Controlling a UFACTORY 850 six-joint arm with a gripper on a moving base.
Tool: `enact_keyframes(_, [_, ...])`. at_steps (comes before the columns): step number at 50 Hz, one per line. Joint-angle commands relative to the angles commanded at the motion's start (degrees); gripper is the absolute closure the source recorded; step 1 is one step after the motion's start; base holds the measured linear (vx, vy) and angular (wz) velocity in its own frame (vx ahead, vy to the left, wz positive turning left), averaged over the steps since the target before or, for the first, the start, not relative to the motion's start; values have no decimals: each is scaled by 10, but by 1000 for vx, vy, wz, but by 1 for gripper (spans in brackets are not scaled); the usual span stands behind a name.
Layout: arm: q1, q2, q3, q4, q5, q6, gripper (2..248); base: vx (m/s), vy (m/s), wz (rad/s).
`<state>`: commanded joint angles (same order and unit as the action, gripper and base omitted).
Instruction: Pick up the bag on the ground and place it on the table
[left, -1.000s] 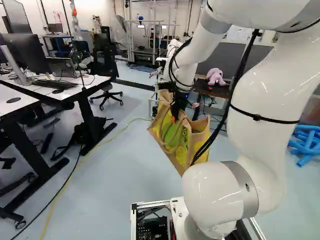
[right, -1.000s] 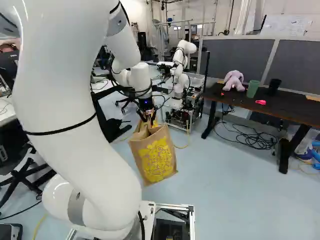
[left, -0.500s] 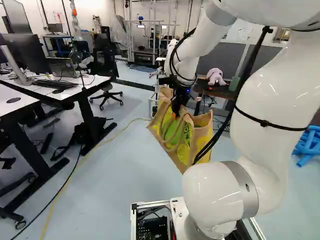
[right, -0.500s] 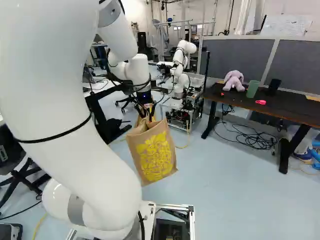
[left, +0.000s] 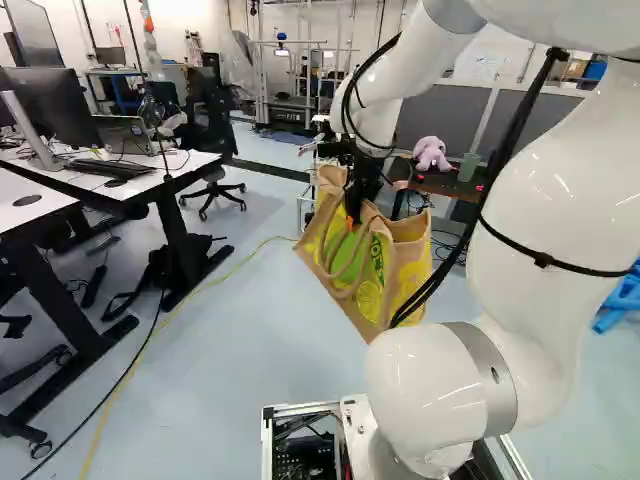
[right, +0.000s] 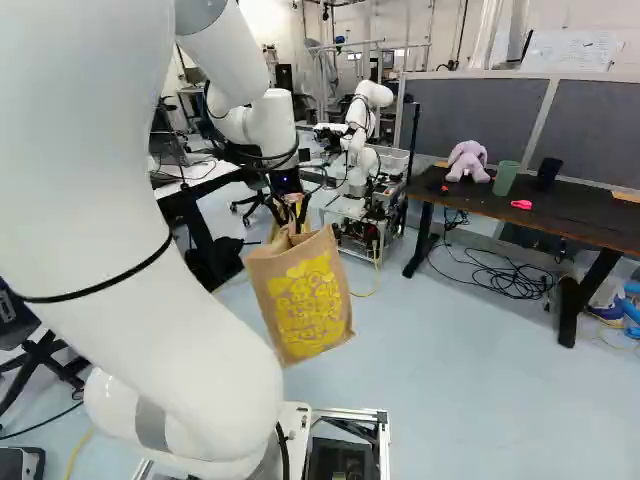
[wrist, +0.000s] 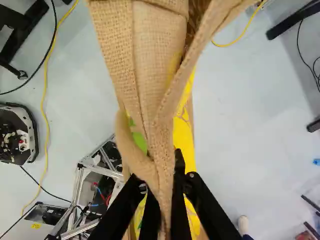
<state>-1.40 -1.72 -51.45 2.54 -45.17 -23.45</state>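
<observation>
The arm (left: 530, 190) has risen a little, and the bag (right: 305, 300) has come with it, held in the gripper (left: 354, 205). The gripper's fingers are nearly together, pinching a strip of the bag's brown cloth between them. The bag hangs tilted above the floor (right: 450, 400). In the right base view, the dark table (right: 585, 225) is at two o'clock from the bag, well apart, with a stuffed toy (right: 468, 162) just beside a green cup (right: 506, 178) on it.
</observation>
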Motion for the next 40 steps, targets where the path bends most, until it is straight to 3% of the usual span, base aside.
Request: enact_keyframes(40, [1, 42, -39, 0, -95, 0, 228, 0, 0, 0])
